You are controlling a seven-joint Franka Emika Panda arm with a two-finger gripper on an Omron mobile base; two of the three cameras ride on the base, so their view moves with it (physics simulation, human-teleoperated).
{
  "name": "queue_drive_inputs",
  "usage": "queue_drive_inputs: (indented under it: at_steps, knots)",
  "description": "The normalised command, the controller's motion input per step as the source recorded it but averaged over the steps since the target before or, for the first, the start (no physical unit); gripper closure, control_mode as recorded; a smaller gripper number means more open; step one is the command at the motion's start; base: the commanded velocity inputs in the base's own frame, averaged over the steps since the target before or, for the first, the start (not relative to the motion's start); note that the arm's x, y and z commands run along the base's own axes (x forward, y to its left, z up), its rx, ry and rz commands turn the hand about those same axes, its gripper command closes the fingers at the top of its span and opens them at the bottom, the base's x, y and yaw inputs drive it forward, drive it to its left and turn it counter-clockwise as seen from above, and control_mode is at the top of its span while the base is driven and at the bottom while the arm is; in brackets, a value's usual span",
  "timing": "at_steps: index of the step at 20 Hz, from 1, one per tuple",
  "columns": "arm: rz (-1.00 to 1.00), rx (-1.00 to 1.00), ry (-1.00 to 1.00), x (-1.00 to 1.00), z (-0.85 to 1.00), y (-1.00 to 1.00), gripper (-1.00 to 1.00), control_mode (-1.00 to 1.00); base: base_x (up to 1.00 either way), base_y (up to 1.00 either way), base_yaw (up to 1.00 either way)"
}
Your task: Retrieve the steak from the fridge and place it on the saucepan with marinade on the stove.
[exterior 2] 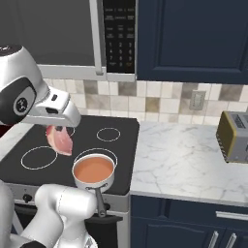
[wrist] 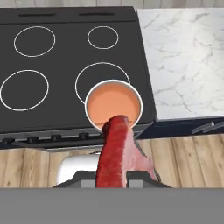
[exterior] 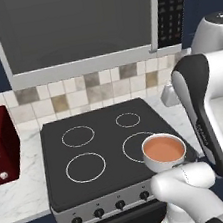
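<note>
My gripper (exterior 2: 58, 128) is shut on the steak (exterior 2: 60, 139), a pinkish-red slab that hangs down from it in front of the stove (exterior 2: 29, 169). In the hand view the steak (wrist: 116, 151) stretches away from the gripper (wrist: 113, 179), and its far end overlaps the near rim of the saucepan (wrist: 113, 107). The small silver saucepan (exterior: 163, 152) stands on the front right burner, filled with orange-brown marinade (exterior 2: 94, 170). Its dark handle (exterior 2: 100, 201) points toward the stove's front. The fridge is out of view.
A microwave (exterior: 75, 25) hangs over the stove. Marble counter (exterior 2: 184, 160) runs to the right, with a steel toaster (exterior 2: 235, 137) on it. A dark red appliance (exterior: 1, 145) sits on the left counter. Black knobs (exterior: 98, 213) line the stove front.
</note>
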Motion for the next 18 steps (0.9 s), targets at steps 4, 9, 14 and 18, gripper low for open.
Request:
queue_drive_inputs:
  at_steps: [4, 9, 14, 18]
  knots:
    - [0.00, 0.00, 0.07, 0.35, -0.37, 0.06, 1.00, -1.00, 0.00, 0.00, 0.00]
    - [0.00, 0.00, 0.07, 0.42, -0.26, 0.00, 1.00, -1.00, 0.00, 0.00, 0.00]
    - [0.00, 0.00, 0.01, 0.46, -0.48, 0.00, 1.00, -1.00, 0.00, 0.00, 0.00]
    - [0.00, 0.00, 0.00, 0.47, -0.49, -0.03, 1.00, -1.00, 0.00, 0.00, 0.00]
